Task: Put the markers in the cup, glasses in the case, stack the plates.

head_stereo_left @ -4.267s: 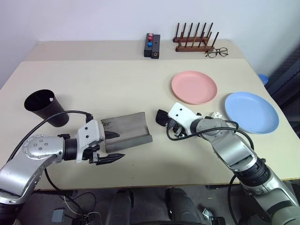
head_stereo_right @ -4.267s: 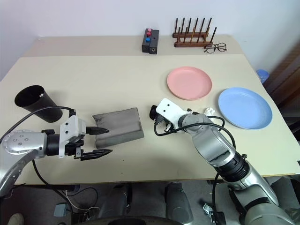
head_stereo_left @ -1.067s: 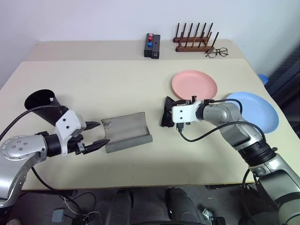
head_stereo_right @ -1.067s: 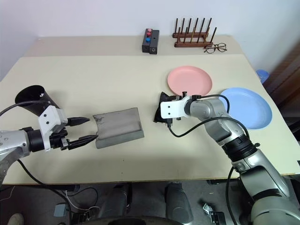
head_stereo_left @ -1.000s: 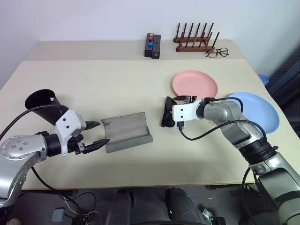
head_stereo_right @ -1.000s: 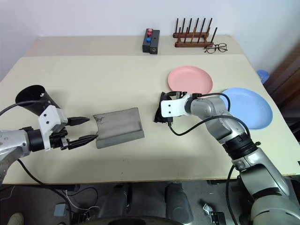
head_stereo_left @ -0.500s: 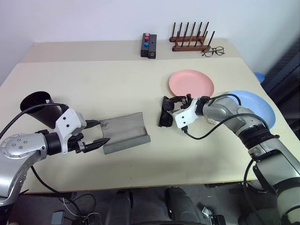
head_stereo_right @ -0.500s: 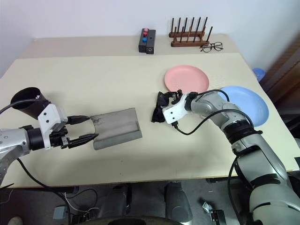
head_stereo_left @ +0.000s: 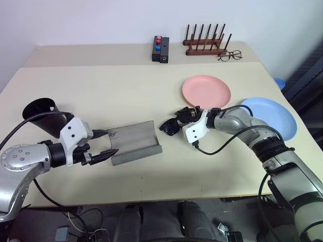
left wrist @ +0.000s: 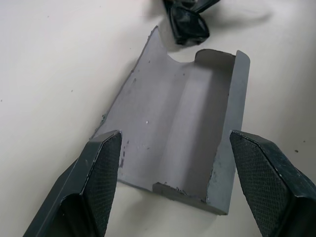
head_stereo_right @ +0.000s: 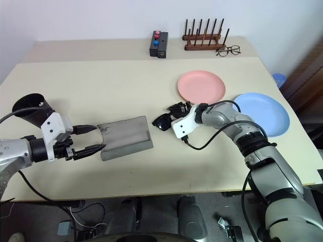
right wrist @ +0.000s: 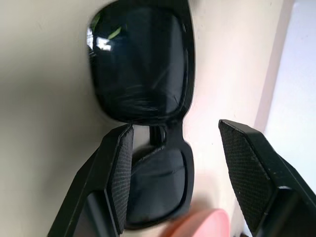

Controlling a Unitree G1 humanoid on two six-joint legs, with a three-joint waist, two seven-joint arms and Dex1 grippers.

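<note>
Two plates (head_stereo_left: 206, 91), one case (head_stereo_left: 133, 142), two glasses (head_stereo_left: 170, 126) pairs; both end effectors gape, left (head_stereo_left: 103, 144) and right (head_stereo_right: 177, 108).

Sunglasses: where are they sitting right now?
In the left eye view the sunglasses are near the table's middle, between the grey case on their left and the right gripper, with the pink plate behind them.

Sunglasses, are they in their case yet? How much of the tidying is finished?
Not yet. Done: nothing I can confirm; I can't see into the cup for markers. In hand: the right gripper, open, straddles the sunglasses on the table just beside the grey case, which the open left gripper brackets. Left: glasses into the case, and the pink plate and blue plate lie apart, unstacked.
</note>
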